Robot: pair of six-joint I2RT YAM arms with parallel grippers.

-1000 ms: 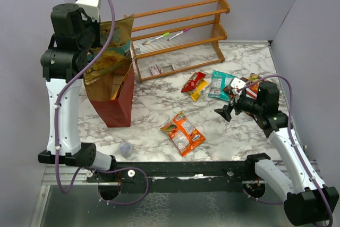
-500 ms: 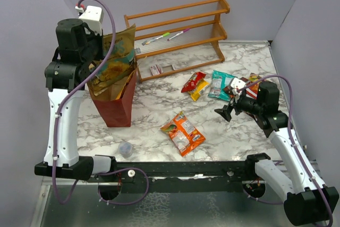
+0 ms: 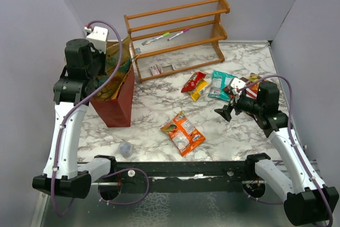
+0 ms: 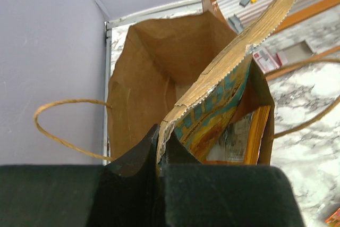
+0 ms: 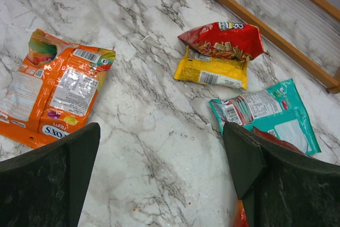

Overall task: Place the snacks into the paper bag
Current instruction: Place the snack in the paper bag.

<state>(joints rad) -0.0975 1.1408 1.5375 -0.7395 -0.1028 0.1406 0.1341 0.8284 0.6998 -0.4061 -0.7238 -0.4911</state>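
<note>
The dark-red paper bag (image 3: 116,111) stands open at the left; its brown inside (image 4: 154,67) shows in the left wrist view. My left gripper (image 3: 103,62) is shut on the crimped top edge of a gold-orange chip bag (image 3: 116,67), which hangs partly inside the bag's mouth (image 4: 223,104). My right gripper (image 3: 226,112) is open and empty, hovering over bare marble (image 5: 164,136). An orange packet (image 3: 183,133) (image 5: 53,89) lies mid-table. Red (image 5: 223,38), yellow (image 5: 212,75) and teal (image 5: 265,112) packets lie near the right gripper.
A wooden slatted rack (image 3: 178,35) with a green pen (image 3: 155,39) and a pink pen (image 3: 178,34) stands at the back, right beside the bag. A small clear cup (image 3: 125,148) sits near the front edge. More packets (image 3: 254,84) lie behind the right wrist.
My left arm has come down and carried the gold-orange chip bag lower into the paper bag's mouth. The right arm and the packets on the table have not moved.
</note>
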